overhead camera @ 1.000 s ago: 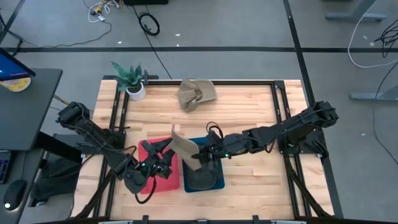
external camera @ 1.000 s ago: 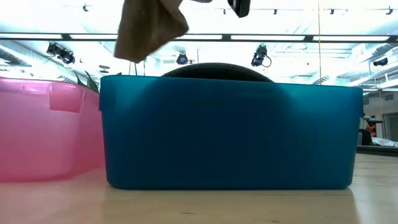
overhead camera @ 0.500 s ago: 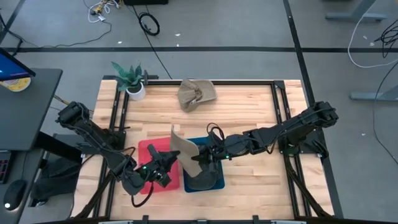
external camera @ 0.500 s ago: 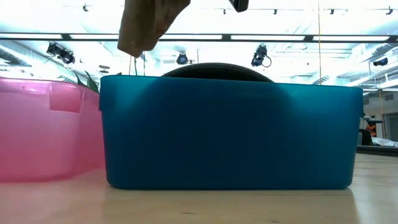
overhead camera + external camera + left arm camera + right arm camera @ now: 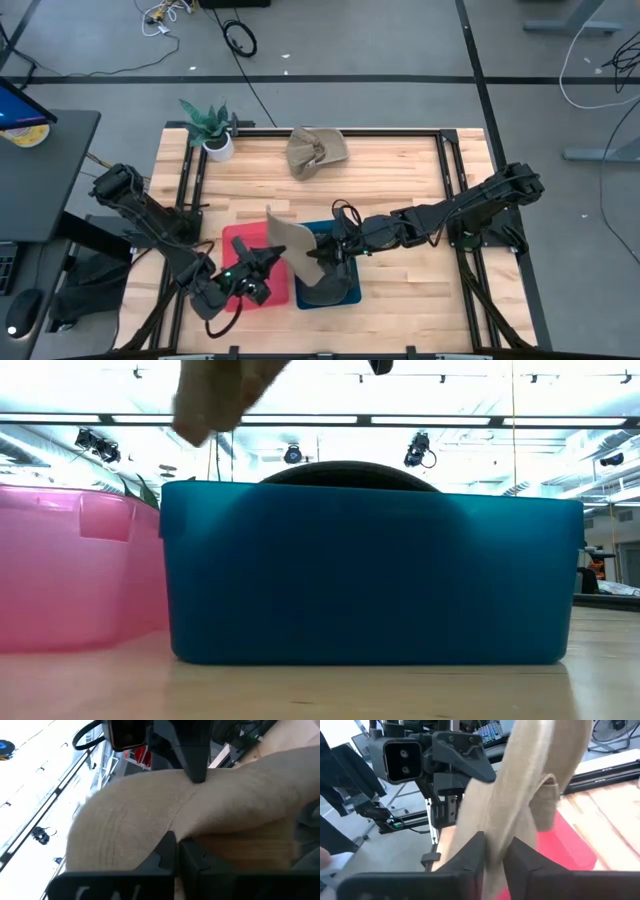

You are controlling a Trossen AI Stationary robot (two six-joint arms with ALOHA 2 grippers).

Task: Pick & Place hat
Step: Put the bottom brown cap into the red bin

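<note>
A tan hat (image 5: 288, 238) hangs in the air over the pink bin (image 5: 236, 238) and the blue bin (image 5: 347, 293), with a gripper on each side. My left gripper (image 5: 263, 262) is shut on it from the pink bin's side. My right gripper (image 5: 322, 252) is on it from the blue bin's side, and cloth fills its narrow jaw gap. The low view shows only the hat's lower end (image 5: 212, 400), above the blue bin (image 5: 370, 570). A dark hat (image 5: 318, 290) lies inside the blue bin, its crown (image 5: 345, 472) showing above the rim. My left gripper (image 5: 175, 851) pinches the tan hat's edge (image 5: 172, 832) between its two closed fingers, coming level from the table's left. The hat is clear of both bins. My right gripper (image 5: 494, 852) has a fold of the hat's cloth (image 5: 495, 827) between its fingers (image 5: 474, 851), coming from the table's right. The cloth stands up past the fingers.
A second tan hat (image 5: 315, 150) lies on the wood near the table's far edge, beside a small potted plant (image 5: 210, 125) at the far left corner. Black frame rails run along the table's left and right sides.
My left gripper has shut on the tan hat from the pink bin's side. The hat has shifted a little toward the table's left. In the low view its hanging end has risen and swung toward the pink bin.
</note>
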